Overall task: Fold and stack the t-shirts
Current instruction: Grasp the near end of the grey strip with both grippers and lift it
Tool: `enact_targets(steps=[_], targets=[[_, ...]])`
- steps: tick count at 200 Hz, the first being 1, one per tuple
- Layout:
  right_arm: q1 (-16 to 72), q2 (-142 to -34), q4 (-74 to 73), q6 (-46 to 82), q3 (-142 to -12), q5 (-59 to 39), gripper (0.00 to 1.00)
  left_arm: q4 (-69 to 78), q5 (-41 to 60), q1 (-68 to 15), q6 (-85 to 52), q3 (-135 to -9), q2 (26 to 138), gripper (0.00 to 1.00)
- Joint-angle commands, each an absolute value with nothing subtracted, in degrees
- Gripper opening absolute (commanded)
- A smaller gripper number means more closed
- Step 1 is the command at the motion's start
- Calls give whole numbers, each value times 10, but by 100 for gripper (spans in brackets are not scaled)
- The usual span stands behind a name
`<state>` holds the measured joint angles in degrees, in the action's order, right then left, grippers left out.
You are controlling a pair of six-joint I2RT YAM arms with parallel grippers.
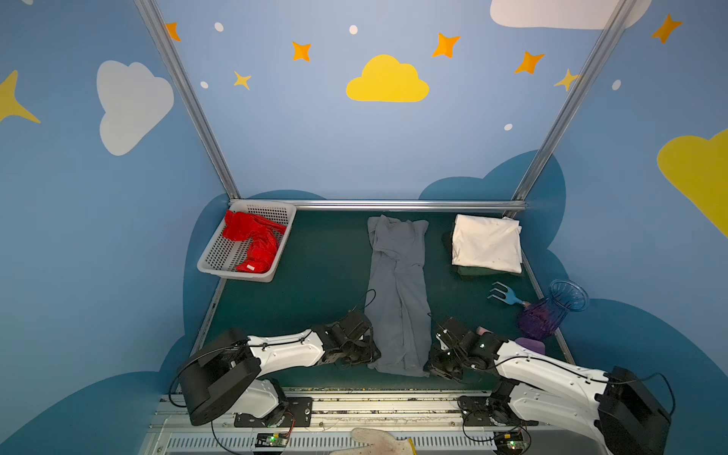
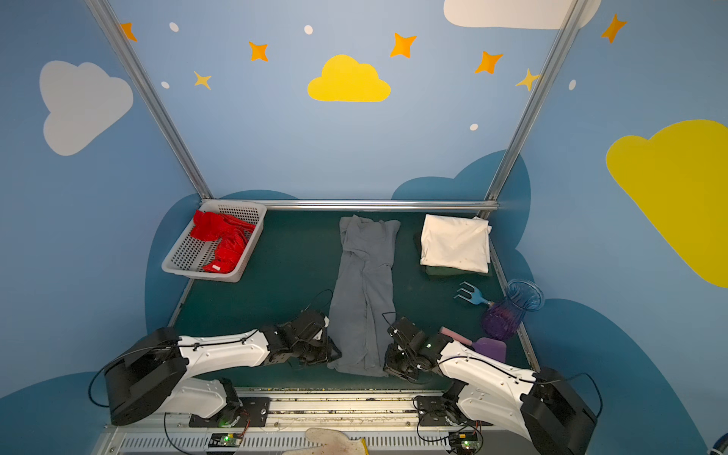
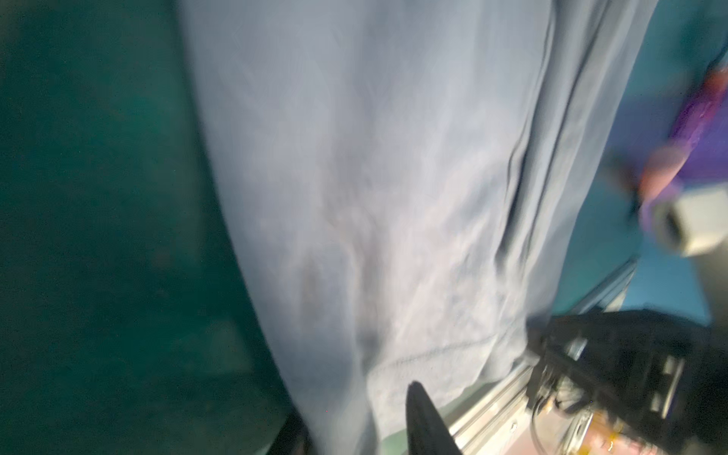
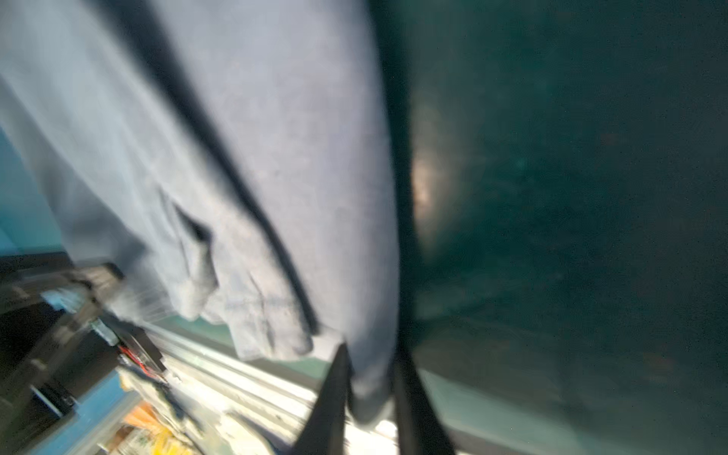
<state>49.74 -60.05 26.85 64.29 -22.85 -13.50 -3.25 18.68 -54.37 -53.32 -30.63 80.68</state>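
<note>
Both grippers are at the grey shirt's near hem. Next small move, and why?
Probably lift the hem a little with both arms, once the left gripper grips firmly. The grey t-shirt lies as a long strip; the right gripper pinches one near corner, the left straddles the other.

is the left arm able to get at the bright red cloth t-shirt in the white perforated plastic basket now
Probably not yet: the way across the green mat to the red t-shirt in the white basket looks free, but the left gripper has the slate grey t-shirt between its jaws.
</note>
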Motion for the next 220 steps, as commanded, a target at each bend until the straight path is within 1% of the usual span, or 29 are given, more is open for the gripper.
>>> enact_targets(steps=[1, 13, 17, 54, 85, 108, 141, 162, 197, 220], targets=[[501, -599, 290, 628, -242, -120, 0, -117, 184, -565, -519, -307, 829, 20], [501, -592, 306, 625, -245, -119, 0, -132, 172, -572, -516, -314, 825, 5], [501, -589, 309, 624, -245, -118, 0, -137, 170, -574, -516, -315, 824, 4], [501, -541, 356, 622, -252, -120, 0, -226, 90, -621, -504, -354, 800, 4], [502, -478, 425, 638, -279, -113, 0, -218, 85, -637, -530, -352, 761, 4], [501, -463, 463, 642, -317, -85, 0, -242, 62, -637, -537, -367, 734, 4], [491, -492, 478, 611, -380, -57, 0, -307, 24, -636, -531, -417, 716, 4], [465, -529, 467, 582, -424, -59, 0, -333, 5, -620, -520, -447, 721, 4], [402, -582, 423, 534, -467, -92, 0, -313, 23, -553, -492, -468, 728, 4], [357, -611, 391, 512, -482, -119, 0, -312, 17, -511, -471, -502, 748, 4]])
